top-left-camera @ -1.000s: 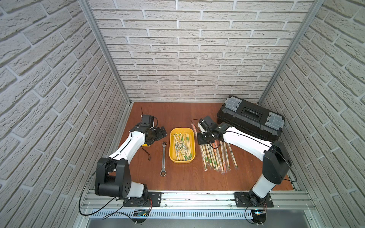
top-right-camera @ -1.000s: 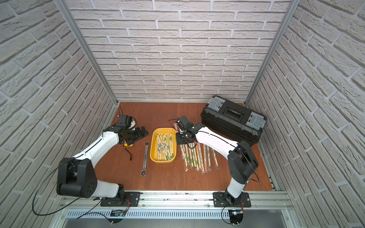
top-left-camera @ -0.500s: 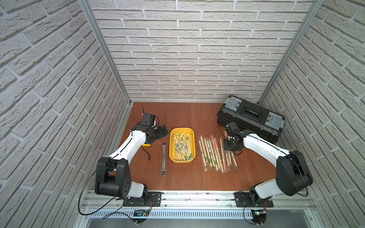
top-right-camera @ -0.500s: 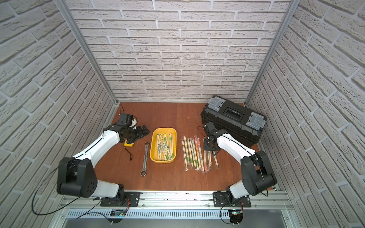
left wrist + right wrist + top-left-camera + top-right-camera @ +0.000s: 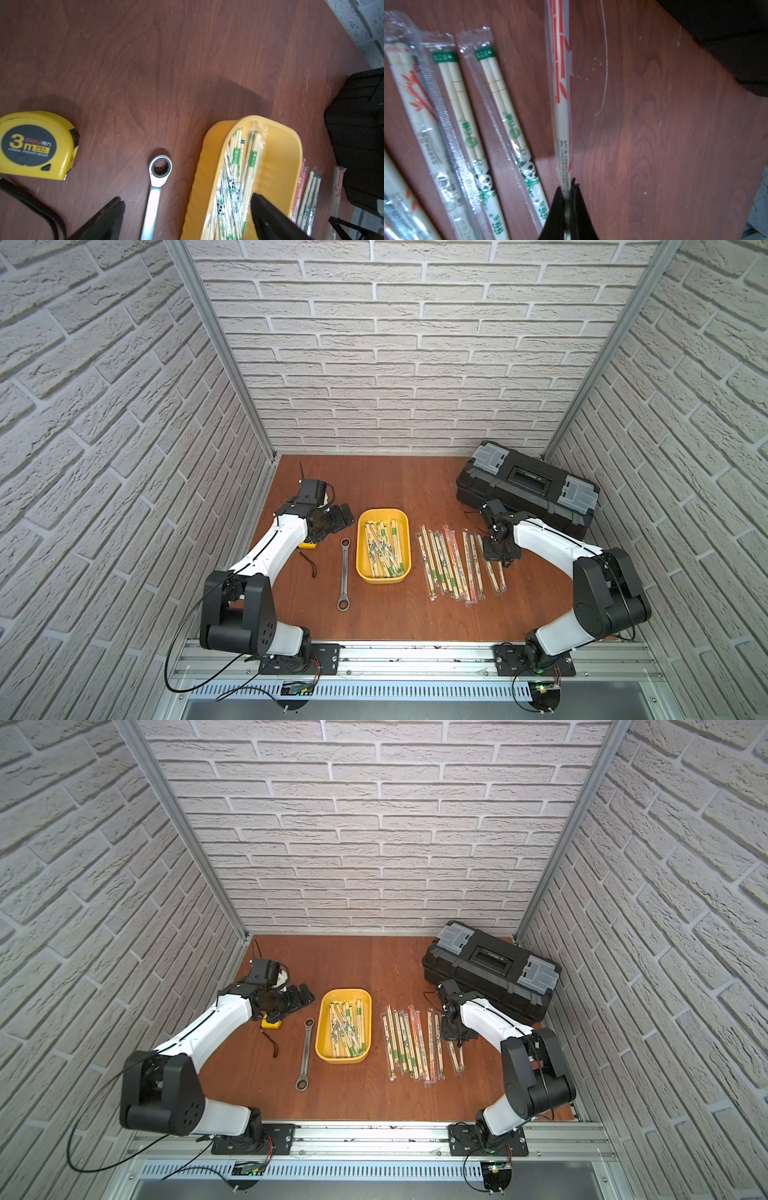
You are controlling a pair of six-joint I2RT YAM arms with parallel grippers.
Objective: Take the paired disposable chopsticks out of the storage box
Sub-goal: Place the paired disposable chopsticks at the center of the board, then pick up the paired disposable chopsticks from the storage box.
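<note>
The yellow storage box (image 5: pixel 383 512) (image 5: pixel 345 992) (image 5: pixel 203 176) sits mid-table and holds several sleeved chopstick pairs (image 5: pixel 384 547) (image 5: pixel 344 1029) (image 5: pixel 239 166). To its right, several more pairs (image 5: pixel 444 564) (image 5: pixel 409 1042) (image 5: pixel 471 124) lie in a row on the wood. My right gripper (image 5: pixel 500 553) (image 5: pixel 457 1031) (image 5: pixel 568 187) is shut on an orange-printed pair (image 5: pixel 561 93) at the row's right end, low over the table. My left gripper (image 5: pixel 340 516) (image 5: pixel 301 998) (image 5: pixel 187 216) stands open and empty by the box's far left corner.
A silver wrench (image 5: pixel 343 572) (image 5: pixel 306 1052) (image 5: pixel 155 187) lies left of the box. A yellow tape measure (image 5: pixel 307 545) (image 5: pixel 35 145) sits under my left arm. The black toolbox (image 5: pixel 528 485) (image 5: pixel 490 965) stands at the far right, close behind my right arm.
My right arm has swung from beside the box's right edge over to the right end of the row, carrying the pair. The left arm has barely moved.
</note>
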